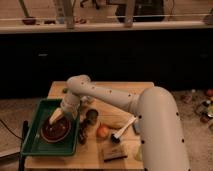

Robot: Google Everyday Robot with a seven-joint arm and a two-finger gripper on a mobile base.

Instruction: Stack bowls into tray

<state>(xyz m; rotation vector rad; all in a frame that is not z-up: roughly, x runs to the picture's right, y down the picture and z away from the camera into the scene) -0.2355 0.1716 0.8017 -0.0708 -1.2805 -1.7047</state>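
While gripper (56,118) hangs over one tray (34,140), one bowl (54,132) sits inside.

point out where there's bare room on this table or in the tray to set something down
Bare: the far strip of the table behind the arm, and the near end of the tray in front of the bowl. The gripper sits over the bowl. Crowded: right of the tray, where a cup, orange, brush and dark block lie close together.
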